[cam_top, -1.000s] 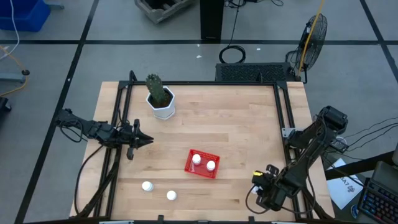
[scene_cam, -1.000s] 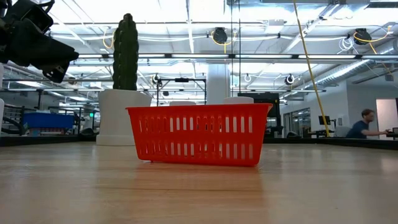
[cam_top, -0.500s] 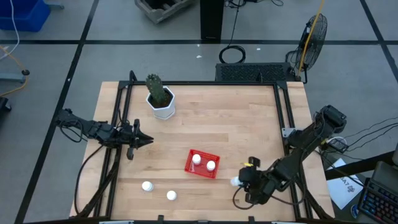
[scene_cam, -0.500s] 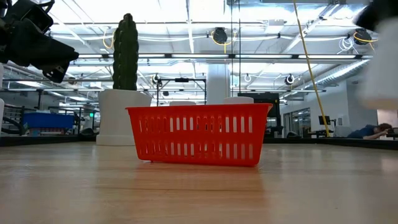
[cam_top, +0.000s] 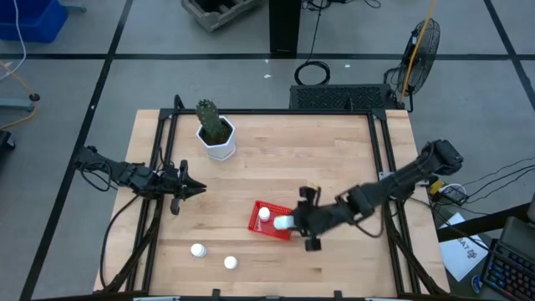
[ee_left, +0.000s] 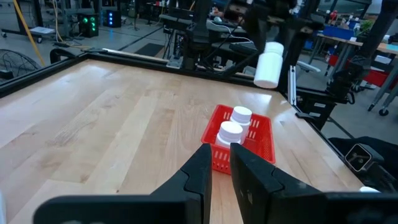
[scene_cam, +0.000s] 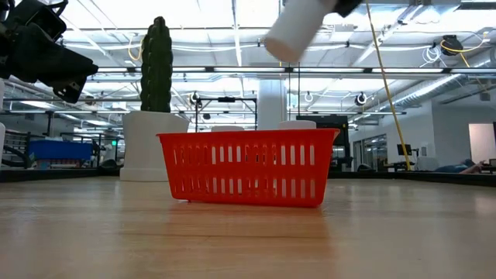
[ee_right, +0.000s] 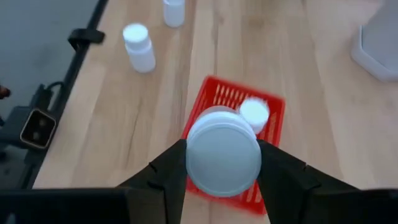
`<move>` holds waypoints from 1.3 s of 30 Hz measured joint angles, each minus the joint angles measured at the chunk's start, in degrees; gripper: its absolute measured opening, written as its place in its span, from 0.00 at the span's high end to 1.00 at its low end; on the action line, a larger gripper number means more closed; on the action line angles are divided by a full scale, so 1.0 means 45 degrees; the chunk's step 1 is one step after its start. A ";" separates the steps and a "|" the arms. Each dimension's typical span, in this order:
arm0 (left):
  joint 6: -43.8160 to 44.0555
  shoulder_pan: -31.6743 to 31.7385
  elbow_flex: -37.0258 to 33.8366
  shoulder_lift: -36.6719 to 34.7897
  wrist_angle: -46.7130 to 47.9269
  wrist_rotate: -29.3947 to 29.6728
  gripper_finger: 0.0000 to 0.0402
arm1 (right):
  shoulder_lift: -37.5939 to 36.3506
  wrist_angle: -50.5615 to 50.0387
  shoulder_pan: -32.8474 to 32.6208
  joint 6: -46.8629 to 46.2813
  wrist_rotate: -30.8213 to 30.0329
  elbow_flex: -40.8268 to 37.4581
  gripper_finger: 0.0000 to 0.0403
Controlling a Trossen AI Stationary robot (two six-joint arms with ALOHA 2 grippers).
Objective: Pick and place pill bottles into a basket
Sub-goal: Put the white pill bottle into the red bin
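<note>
Right claw [cam_top: 294, 224] carried pill bottle [ee_right: 223, 151] above basket [scene_cam: 246, 166].

Wooden table [cam_top: 318, 167] stands on grey floor [cam_top: 209, 75] marked with dark lines. Beyond the table's far edge: a black pillar [cam_top: 284, 25]; a fan [cam_top: 422, 46] near its corner. Bright ceiling lights [scene_cam: 232, 31] overhead.

Open-plan robotics lab or workshop: exposed ceiling pipes [scene_cam: 232, 71] and lamps, grey concrete floor [cam_top: 209, 75] with taped lines, pedestal fan [cam_top: 420, 46], equipment-laden workbenches [ee_left: 348, 43] beyond a wooden table [cam_top: 284, 167].
</note>
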State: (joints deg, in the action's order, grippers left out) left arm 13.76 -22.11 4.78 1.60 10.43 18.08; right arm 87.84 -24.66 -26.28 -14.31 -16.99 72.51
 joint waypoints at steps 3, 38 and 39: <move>0.0000 0.0000 0.0000 0.0002 0.0002 -0.0002 0.84 | 0.0062 0.0171 0.0794 0.0876 0.0960 0.0180 0.62; 0.0000 0.0001 0.0000 0.0002 -0.0080 -0.0002 0.84 | 0.5619 -0.5723 0.2339 0.2711 0.3822 0.6514 0.62; 0.0000 0.0000 0.0000 0.0002 -0.0080 -0.0002 0.84 | 0.5619 -0.5706 0.2339 0.2711 0.3805 0.6514 0.63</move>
State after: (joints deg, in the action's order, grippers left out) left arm 13.76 -22.11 4.78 1.61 10.07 18.06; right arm 113.12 -50.34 -15.75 -2.11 0.14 101.82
